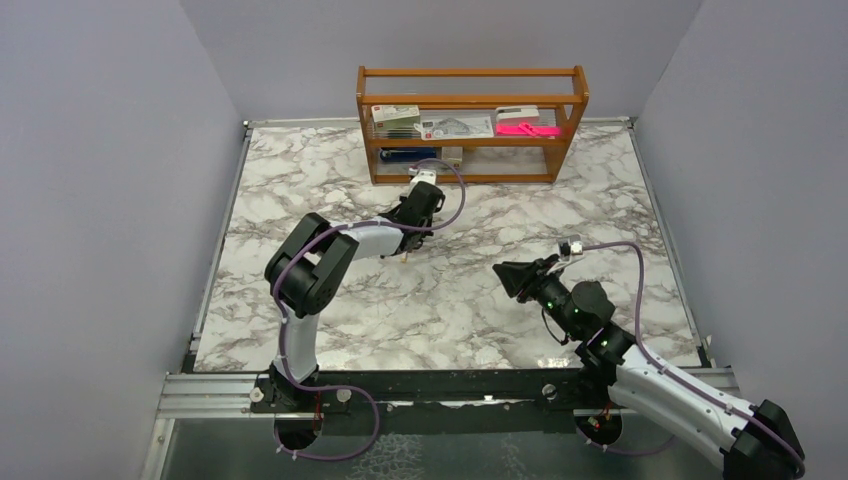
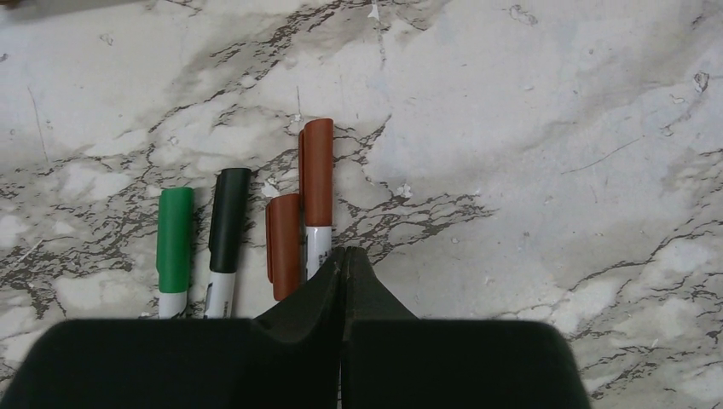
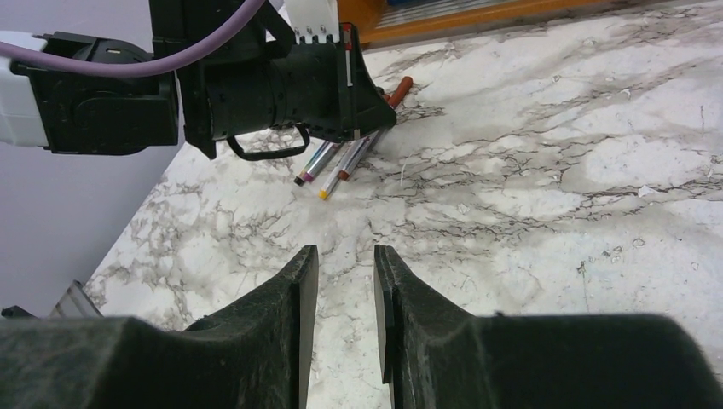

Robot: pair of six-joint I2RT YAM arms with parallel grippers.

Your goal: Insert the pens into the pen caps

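Observation:
Four pens lie side by side on the marble table in the left wrist view. A green cap, a black cap and a long red-brown cap each sit on a white barrel. A shorter red-brown cap lies between them, its lower end hidden by my fingers. My left gripper is shut just over the barrels, with nothing seen between its jaws. In the right wrist view the pens' tail ends stick out under that gripper. My right gripper stands open and empty, well short of them.
A wooden shelf stands at the back of the table, holding flat boxes and a bright pink object. Grey walls close in both sides. The right gripper hovers over bare marble right of centre.

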